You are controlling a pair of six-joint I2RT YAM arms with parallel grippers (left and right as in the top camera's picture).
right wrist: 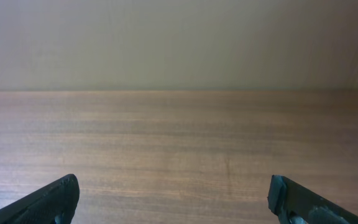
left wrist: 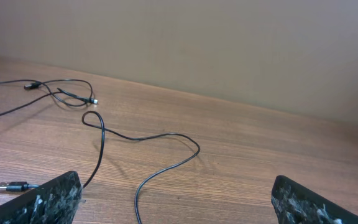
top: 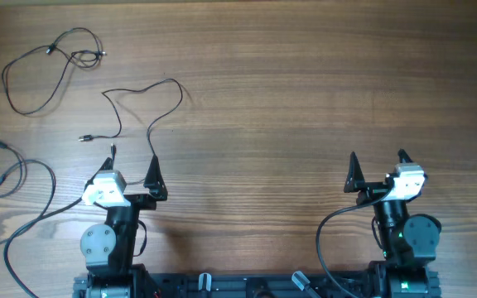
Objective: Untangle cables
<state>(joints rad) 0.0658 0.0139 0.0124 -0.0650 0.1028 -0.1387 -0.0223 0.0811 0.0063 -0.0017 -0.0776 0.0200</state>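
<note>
Three thin black cables lie apart on the left half of the wooden table. One forms a loop at the far left back [top: 36, 79]; it also shows in the left wrist view [left wrist: 61, 92]. A second cable [top: 143, 89] snakes in front of my left gripper [top: 132, 165]; in the left wrist view [left wrist: 160, 138] its end runs in between the open fingers [left wrist: 176, 202], untouched. A third cable [top: 11, 170] with small plug ends lies at the left edge. My right gripper [top: 378, 159] is open and empty over bare wood [right wrist: 173, 196].
A thicker black camera cord [top: 23, 228] trails from the left wrist toward the table's front left corner. Another camera cord [top: 325, 232] hangs by the right arm. A plain beige wall [right wrist: 179, 43] stands behind the table's far edge.
</note>
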